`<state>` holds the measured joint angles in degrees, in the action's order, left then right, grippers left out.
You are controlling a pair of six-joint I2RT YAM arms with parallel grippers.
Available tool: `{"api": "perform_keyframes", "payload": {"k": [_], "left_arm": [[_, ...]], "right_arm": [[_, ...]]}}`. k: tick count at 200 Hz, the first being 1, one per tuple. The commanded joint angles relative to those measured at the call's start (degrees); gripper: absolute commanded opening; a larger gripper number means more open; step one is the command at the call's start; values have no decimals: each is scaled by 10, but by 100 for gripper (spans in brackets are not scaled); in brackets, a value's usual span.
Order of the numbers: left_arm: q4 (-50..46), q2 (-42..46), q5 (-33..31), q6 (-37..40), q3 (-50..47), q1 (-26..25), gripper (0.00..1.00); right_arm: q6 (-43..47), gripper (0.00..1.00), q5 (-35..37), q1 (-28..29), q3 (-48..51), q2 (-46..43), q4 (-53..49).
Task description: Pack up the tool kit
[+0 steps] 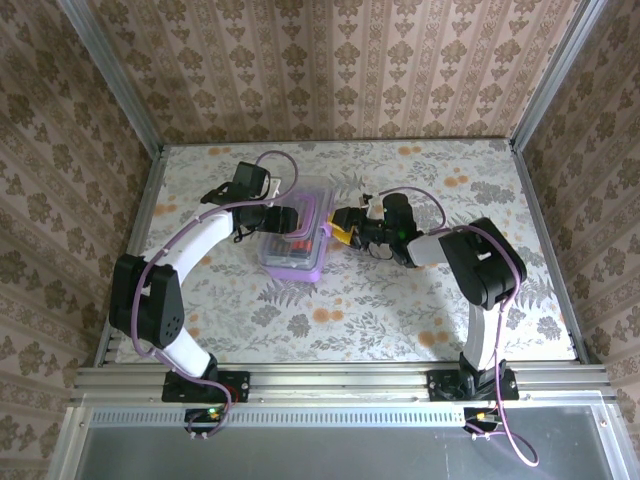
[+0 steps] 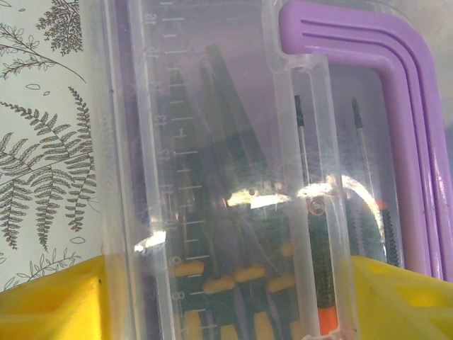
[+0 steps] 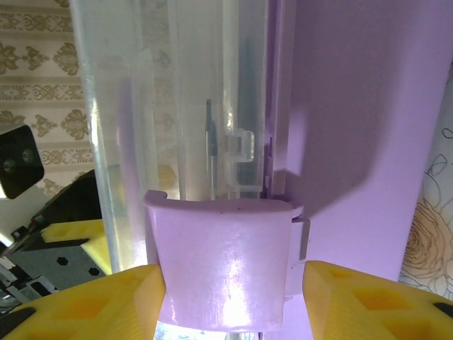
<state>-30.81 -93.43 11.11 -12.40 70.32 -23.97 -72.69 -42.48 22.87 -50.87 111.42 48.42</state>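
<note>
The tool kit case (image 1: 293,236) lies mid-tabletop (image 1: 400,310). Its clear lid (image 2: 212,106) is down over the purple base (image 3: 354,106), and files (image 2: 226,280) and screwdrivers (image 2: 359,142) are visible inside. The filling therefore looks done, and fastening appears to be the step in hand.

The left pincer (image 2: 226,312) stands wide across the lid's raised part with a yellow finger against each side. It seems clamped there to stop the case sliding while the other arm works.

The right pincer (image 3: 230,283) sits at the opposite long edge, its jaws half parted astride the purple latch (image 3: 223,248) (one finger touches it, the other sits just beside). I cannot tell whether it squeezes the latch or merely brackets it, nor whether the latch has caught.
</note>
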Motion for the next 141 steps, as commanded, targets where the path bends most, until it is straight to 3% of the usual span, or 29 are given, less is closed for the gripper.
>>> {"api": "perform_keyframes", "payload": {"k": [1, 54, 71, 141], "left_arm": [[-81, -63, 57, -25, -48, -12, 55], [-70, -64, 70, -28, -56, -9, 55], [-68, -63, 73, -31, -55, -9, 55], [-69, -57, 74, -30, -57, -9, 54]], "right_arm": [[-31, 56, -6, 18, 6, 6, 87], [-47, 54, 9, 22, 21, -1, 116], [-42, 59, 13, 24, 20, 2, 106], [17, 61, 13, 25, -25, 3, -9]]}}
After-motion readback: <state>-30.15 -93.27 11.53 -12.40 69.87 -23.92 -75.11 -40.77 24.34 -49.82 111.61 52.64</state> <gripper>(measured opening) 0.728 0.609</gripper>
